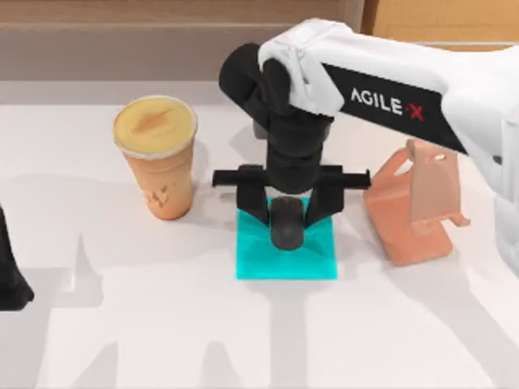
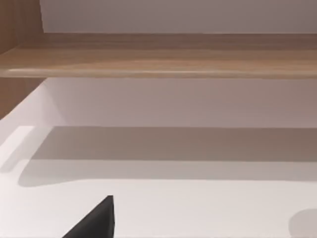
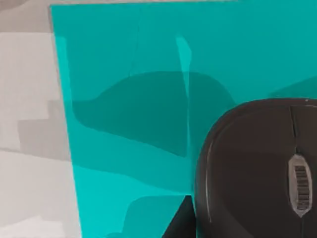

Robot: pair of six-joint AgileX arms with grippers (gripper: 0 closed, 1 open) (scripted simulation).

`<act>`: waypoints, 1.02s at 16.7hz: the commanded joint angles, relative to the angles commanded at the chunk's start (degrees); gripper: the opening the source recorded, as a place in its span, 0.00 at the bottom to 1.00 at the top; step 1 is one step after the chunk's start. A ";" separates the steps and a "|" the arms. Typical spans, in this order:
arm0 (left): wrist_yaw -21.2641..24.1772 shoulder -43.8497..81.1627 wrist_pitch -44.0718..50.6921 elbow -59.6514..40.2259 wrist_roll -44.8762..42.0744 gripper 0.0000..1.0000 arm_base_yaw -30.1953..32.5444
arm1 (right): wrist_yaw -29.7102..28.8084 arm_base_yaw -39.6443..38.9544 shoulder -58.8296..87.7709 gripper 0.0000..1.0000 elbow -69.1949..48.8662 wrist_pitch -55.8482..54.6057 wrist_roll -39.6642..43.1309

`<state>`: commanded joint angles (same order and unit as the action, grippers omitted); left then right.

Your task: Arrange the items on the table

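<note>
The right gripper (image 1: pixel 286 212) is clamped on the black mouse (image 1: pixel 286 223), which is held just above the cyan mat (image 1: pixel 268 263), between the cup (image 1: pixel 158 158) and the pink stand (image 1: pixel 409 207). The mouse looks light, hard and slick, best held by its sides. The right wrist view reveals its scroll wheel (image 3: pixel 300 185). The left gripper (image 1: pixel 10 279) rests at the table's (image 1: pixel 122 324) left edge; its fingers cannot be judged.

So the right wrist cam is looking pretty much straight down at the black mouse (image 3: pixel 247 168), you can see its scroll wheel (image 3: pixel 300 184) and the seam running along the shell. It's held just above the cyan mat (image 3: pixel 148 99), with soft shadows over the mat and a dark fingertip (image 3: pixel 181 223) poking in right against the mouse's side. Past the mat's edge there's a strip of white table (image 3: pixel 29 99).
</note>
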<state>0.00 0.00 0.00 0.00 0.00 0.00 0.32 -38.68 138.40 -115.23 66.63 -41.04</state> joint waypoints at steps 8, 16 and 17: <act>0.00 0.00 0.00 0.00 0.00 1.00 0.00 | 0.00 0.00 0.00 0.60 0.00 0.00 0.00; 0.00 0.00 0.00 0.00 0.00 1.00 0.00 | 0.00 0.00 0.00 1.00 0.00 0.00 0.00; 0.00 0.00 0.00 0.00 0.00 1.00 0.00 | 0.00 0.00 0.00 1.00 0.00 0.00 0.00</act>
<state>0.00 0.00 0.00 0.00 0.00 0.00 0.32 -38.68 138.40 -115.23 66.63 -41.04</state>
